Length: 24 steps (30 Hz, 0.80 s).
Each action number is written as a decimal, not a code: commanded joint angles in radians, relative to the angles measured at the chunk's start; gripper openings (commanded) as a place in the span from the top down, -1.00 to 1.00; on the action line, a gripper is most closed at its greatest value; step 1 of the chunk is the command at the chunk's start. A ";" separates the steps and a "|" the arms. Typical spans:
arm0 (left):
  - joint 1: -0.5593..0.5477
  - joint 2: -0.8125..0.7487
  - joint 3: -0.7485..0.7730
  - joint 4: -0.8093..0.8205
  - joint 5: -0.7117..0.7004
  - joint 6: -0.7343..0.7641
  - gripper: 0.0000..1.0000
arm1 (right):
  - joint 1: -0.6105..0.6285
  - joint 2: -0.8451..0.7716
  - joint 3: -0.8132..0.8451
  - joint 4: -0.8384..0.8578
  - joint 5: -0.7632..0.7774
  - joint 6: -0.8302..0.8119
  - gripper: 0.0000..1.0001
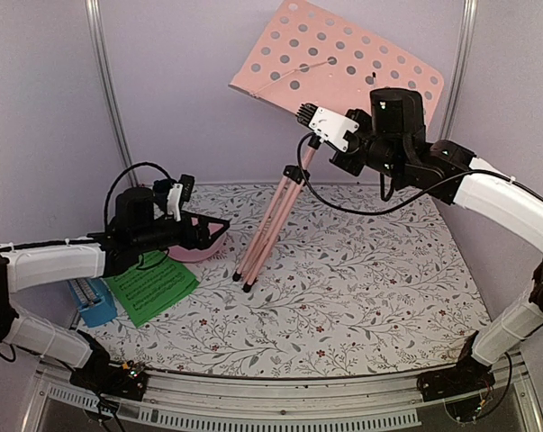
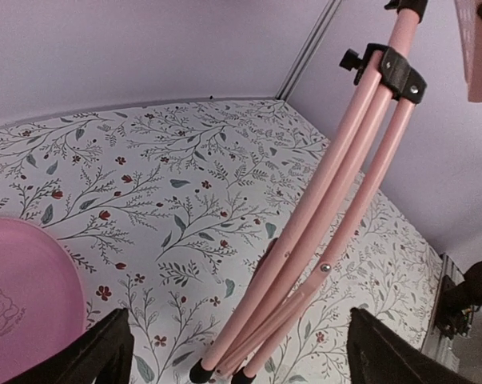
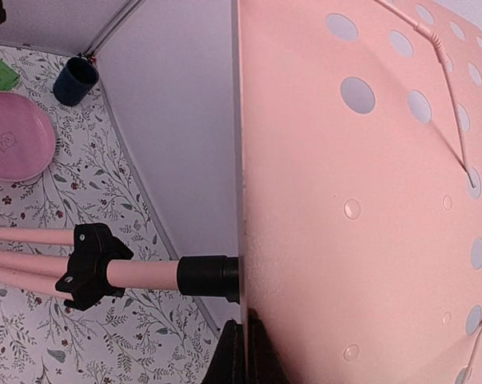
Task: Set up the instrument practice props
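The pink music stand leans tilted, its legs (image 1: 269,225) folded together with the feet on the floral table. Its perforated desk (image 1: 334,63) is up at the back. My right gripper (image 1: 305,112) is shut on the desk's lower edge; the right wrist view shows the desk (image 3: 360,160) edge pinched in the right gripper (image 3: 244,352), beside the pole (image 3: 145,272). My left gripper (image 1: 212,229) is open, left of the legs and apart from them; in its wrist view the legs (image 2: 320,232) run between the left gripper's (image 2: 239,340) wide fingers. A green sheet-music page (image 1: 154,286) and the blue metronome (image 1: 95,301) lie at the left.
A round pink disc (image 1: 199,250) lies under my left gripper, also visible in both wrist views as the disc (image 2: 25,304) and the disc (image 3: 17,136). A dark blue cup (image 3: 74,78) stands in the back left corner. Purple walls close the back and sides.
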 commanded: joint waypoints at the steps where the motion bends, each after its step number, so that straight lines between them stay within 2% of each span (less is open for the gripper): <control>1: -0.015 -0.022 -0.023 0.081 0.037 0.033 -0.79 | 0.070 -0.037 0.149 0.408 0.100 -0.192 1.00; 7: -0.022 -0.022 -0.076 0.176 0.047 0.034 -0.37 | 0.156 0.010 0.196 0.523 0.157 -0.351 1.00; 12: -0.062 -0.021 -0.124 0.287 0.005 0.065 -0.15 | 0.204 0.021 0.158 0.648 0.201 -0.495 1.00; 20: -0.129 0.035 -0.185 0.474 -0.092 0.194 0.11 | 0.254 0.036 0.148 0.658 0.178 -0.574 1.00; 24: -0.160 0.102 -0.169 0.530 -0.130 0.250 0.35 | 0.260 0.050 0.128 0.656 0.182 -0.587 1.00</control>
